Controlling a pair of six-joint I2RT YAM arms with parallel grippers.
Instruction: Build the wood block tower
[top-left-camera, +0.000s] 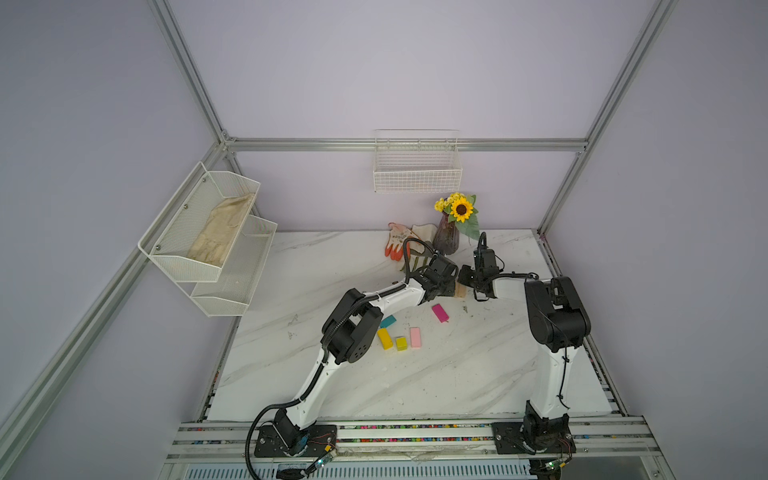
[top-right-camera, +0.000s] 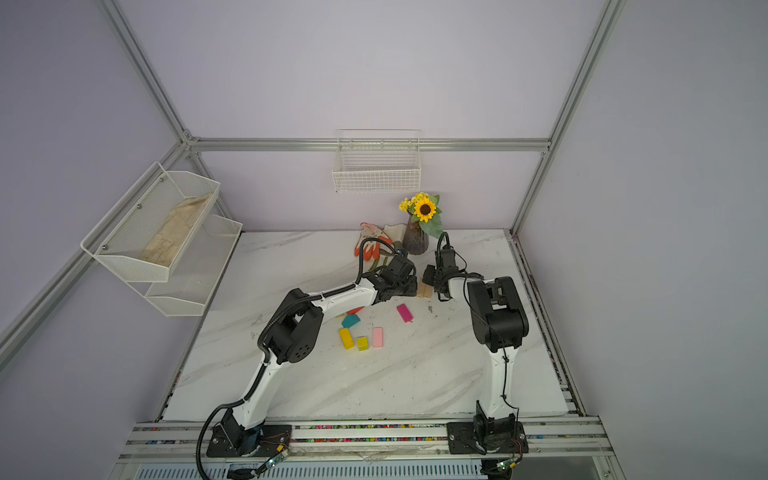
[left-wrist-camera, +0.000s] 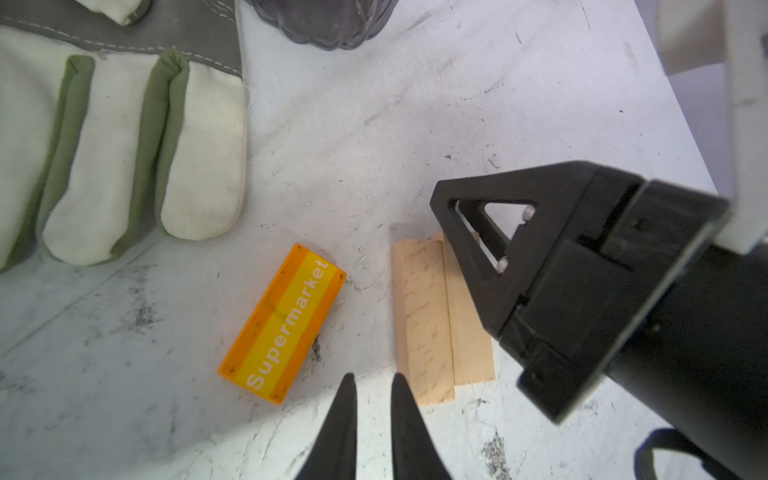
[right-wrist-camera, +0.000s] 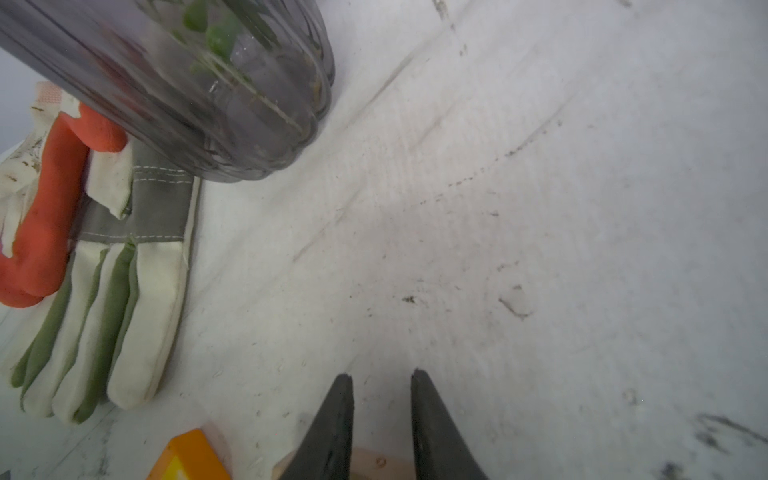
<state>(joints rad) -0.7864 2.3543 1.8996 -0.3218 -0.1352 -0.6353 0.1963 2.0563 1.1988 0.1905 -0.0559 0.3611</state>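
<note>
Both grippers meet over two tan blocks (left-wrist-camera: 424, 324) at the back of the marble-look tabletop (top-left-camera: 415, 386), near the vase (top-left-camera: 446, 239).

A two-tier white mesh shelf (top-left-camera: 199, 232) on the side wall holds a cream cloth (top-left-camera: 222, 232) in its upper tier, a white wire basket (top-left-camera: 417, 174) hangs on the back wall, and the dark glass vase holds a sunflower (top-left-camera: 461, 209). The scuffed top sits inside lilac walls (top-left-camera: 374, 83) and an aluminium frame (top-left-camera: 407, 144). The orange block (left-wrist-camera: 282, 324) beside the tan pair reads "Supermarket". The other wood blocks, a magenta bar (top-left-camera: 440, 312), pink bar (top-left-camera: 415, 337), yellow bar (top-left-camera: 385, 338), yellow cube (top-left-camera: 401, 343) and teal piece (top-left-camera: 388, 321), lie flat nearer the arm bases. The left gripper (left-wrist-camera: 375, 376) is slightly open and empty. The right gripper (right-wrist-camera: 381, 374) straddles a tan block, but whether it pinches it cannot be told.
</note>
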